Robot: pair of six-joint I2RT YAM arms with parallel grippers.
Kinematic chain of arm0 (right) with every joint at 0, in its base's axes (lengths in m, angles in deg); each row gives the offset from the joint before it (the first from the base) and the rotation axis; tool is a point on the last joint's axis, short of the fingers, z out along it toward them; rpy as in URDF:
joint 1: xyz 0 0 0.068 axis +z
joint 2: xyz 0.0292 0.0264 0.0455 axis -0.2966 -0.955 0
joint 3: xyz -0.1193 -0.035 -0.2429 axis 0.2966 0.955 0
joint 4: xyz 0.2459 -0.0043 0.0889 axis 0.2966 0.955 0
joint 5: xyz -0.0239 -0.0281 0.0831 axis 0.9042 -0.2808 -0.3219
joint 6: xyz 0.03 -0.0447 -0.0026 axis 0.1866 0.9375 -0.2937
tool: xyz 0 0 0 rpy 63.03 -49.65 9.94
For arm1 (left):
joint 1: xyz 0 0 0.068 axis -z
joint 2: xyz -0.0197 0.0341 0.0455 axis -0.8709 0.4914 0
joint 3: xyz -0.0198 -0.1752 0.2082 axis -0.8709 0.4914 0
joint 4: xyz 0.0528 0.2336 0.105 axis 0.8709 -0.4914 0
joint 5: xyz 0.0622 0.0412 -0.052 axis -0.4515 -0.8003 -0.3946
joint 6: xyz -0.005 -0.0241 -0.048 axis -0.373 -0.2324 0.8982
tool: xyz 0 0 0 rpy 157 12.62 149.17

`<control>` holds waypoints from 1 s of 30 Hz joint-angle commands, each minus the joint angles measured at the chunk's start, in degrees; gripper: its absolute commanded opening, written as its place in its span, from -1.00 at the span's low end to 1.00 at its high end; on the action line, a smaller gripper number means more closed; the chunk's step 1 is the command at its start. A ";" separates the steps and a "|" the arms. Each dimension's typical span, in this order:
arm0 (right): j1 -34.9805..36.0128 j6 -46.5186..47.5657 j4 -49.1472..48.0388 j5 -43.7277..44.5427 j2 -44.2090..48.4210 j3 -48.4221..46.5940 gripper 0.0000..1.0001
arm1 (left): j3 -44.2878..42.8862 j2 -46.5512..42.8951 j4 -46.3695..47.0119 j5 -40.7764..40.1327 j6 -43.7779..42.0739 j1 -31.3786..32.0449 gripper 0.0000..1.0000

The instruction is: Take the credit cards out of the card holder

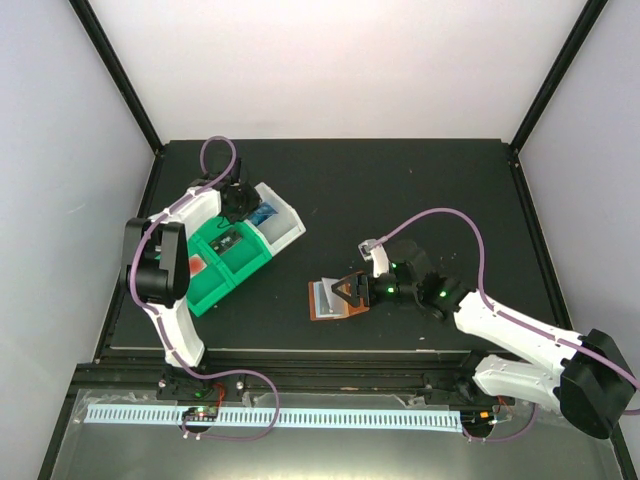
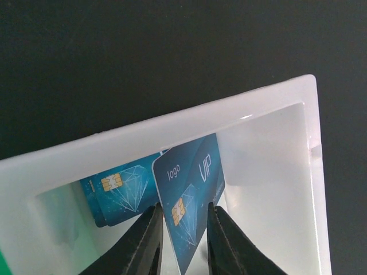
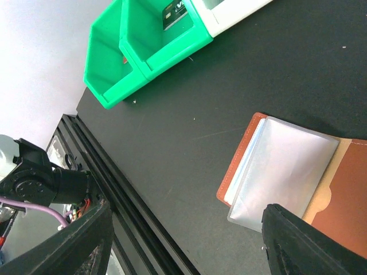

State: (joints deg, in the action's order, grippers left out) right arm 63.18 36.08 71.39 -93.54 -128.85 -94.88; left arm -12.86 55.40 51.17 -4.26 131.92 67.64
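Observation:
The brown card holder [image 1: 335,300] lies open on the dark table, its pale clear pockets [image 3: 287,172] showing no card. My right gripper [image 3: 189,246] is open wide just above it, one finger [image 3: 304,240] over the holder's near corner. My left gripper [image 2: 183,240] hangs over the white bin [image 2: 269,143] with its jaws slightly apart. A blue VIP card [image 2: 192,189] leans in the bin between the fingertips, beside a second blue card [image 2: 123,192]. A dark card [image 3: 175,12] lies in the green bin, and a red card [image 1: 197,265] in another green compartment.
The green bin [image 1: 225,262] and the white bin [image 1: 280,225] stand joined at the table's left. The table's near edge and a black rail [image 3: 103,172] run close to the holder.

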 commanded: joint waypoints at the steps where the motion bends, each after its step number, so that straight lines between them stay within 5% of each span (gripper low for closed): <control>1: 0.25 0.27 0.51 1.13 1.18 -0.33 0.44 | -2.78 -2.81 -2.60 -2.63 -1.33 -0.21 -0.49; 12: 0.29 -0.88 0.21 1.94 2.68 1.54 0.44 | -2.84 -7.69 -4.11 -2.02 -3.19 -0.15 -0.03; 21: 0.24 -2.53 2.50 2.36 2.48 1.45 0.42 | -1.25 -13.83 -8.28 4.22 -11.41 -0.21 0.57; 26: 0.35 -4.22 2.81 2.57 1.53 1.69 0.39 | 4.78 -20.86 -9.18 8.28 -15.62 -0.21 0.97; 30: 0.35 -3.22 3.22 2.32 -0.53 0.73 0.39 | 12.60 -28.89 -7.89 14.04 -17.79 -0.16 0.98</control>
State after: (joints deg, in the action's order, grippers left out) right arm 63.21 32.78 73.88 -91.94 -127.64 -93.81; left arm -5.91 33.22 44.49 2.71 118.39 67.64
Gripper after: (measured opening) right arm 0.693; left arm 0.989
